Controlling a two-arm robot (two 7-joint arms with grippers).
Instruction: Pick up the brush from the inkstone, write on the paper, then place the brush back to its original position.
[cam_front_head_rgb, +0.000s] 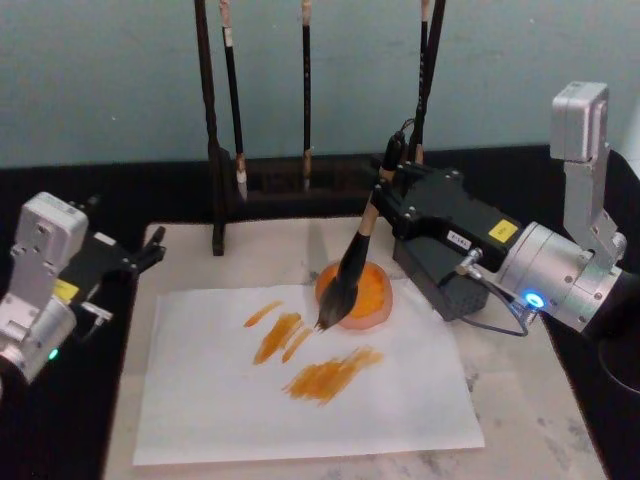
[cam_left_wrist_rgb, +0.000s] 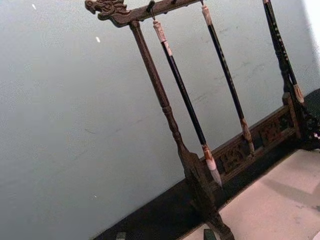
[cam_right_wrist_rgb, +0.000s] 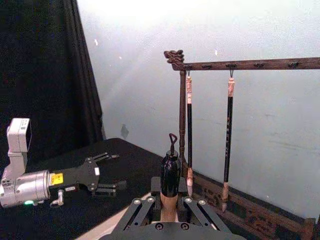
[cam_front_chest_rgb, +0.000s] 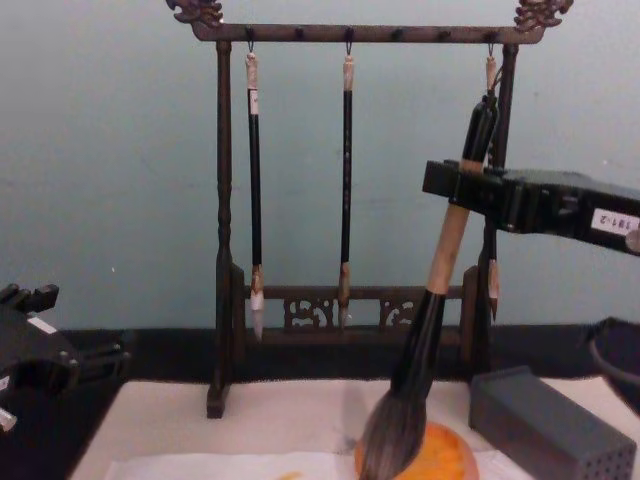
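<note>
We find the right gripper (cam_front_head_rgb: 386, 196) clamping the brush (cam_front_head_rgb: 352, 262), its tuft overhanging the inkstone (cam_front_head_rgb: 374, 296) rim. Release here risks smearing the paper (cam_front_head_rgb: 220, 400). The left gripper (cam_front_head_rgb: 150, 250), splayed, idles at the worktop's (cam_front_head_rgb: 535, 410) left edge.

The right gripper (cam_front_head_rgb: 378, 205) carries a white tag (cam_front_chest_rgb: 612, 220) with dark characters that look like digits joined by a dash in the chest view, though they cannot be read for certain. Its yellow sticker (cam_front_head_rgb: 501, 230) shows a dark mark with no legible words. The left gripper (cam_front_head_rgb: 152, 250) has a yellow patch (cam_front_head_rgb: 66, 290) on its body and, in the right wrist view, a small white strip (cam_right_wrist_rgb: 70, 188) just beside that patch, both too small to read.
</note>
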